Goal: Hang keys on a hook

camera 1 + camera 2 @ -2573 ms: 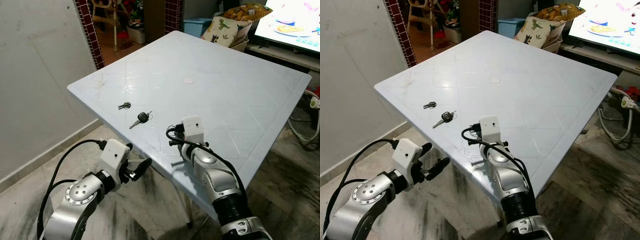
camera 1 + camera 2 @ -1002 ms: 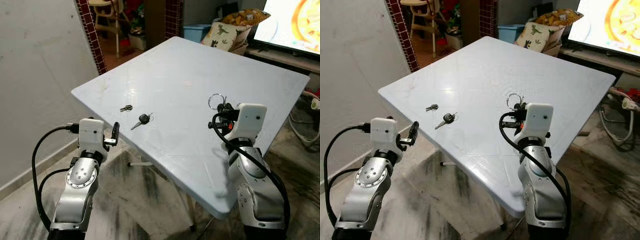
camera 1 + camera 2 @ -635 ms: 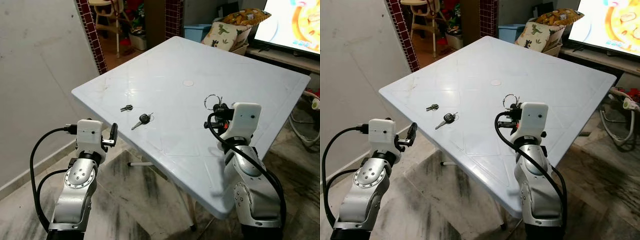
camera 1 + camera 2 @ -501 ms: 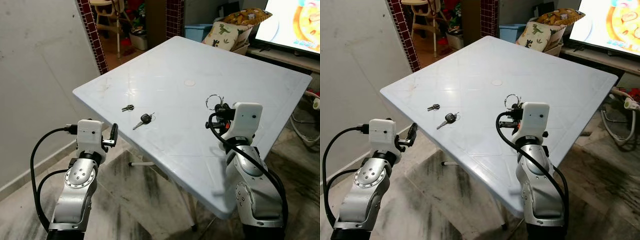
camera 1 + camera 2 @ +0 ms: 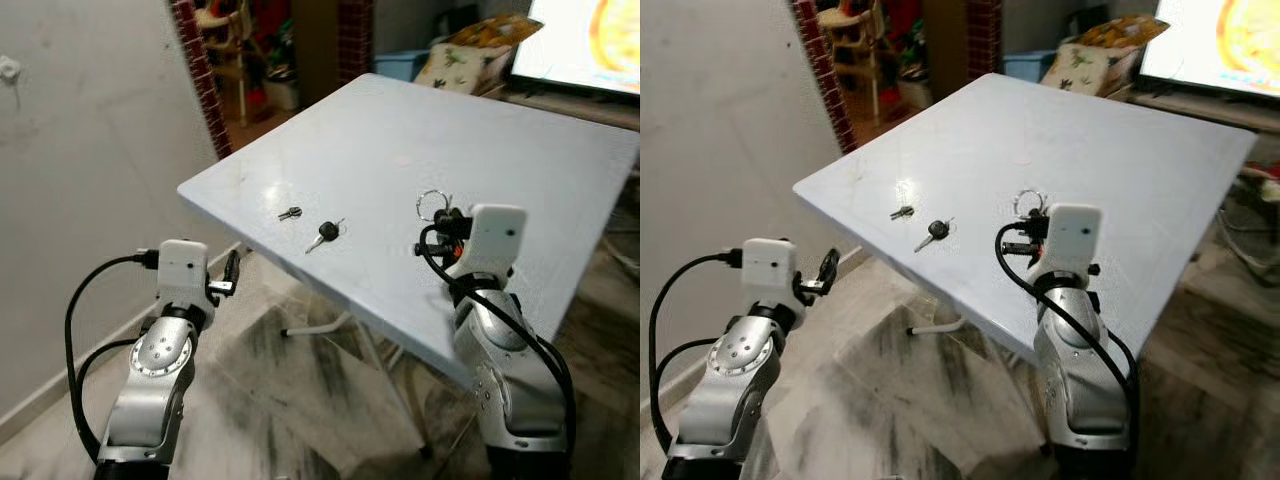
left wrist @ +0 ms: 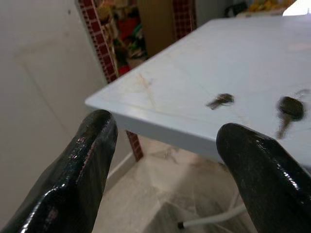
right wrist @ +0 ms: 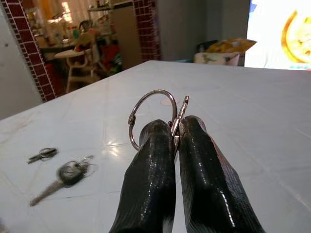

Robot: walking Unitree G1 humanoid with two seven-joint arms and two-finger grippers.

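Here, right gripper (image 7: 176,127) pinching key ring (image 7: 150,116), above table (image 5: 520,150)

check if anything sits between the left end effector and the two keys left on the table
Nothing visible does. The left end effector is open beside the table's near corner; past the edge, only bare tabletop leads to the small key and the black-headed key.
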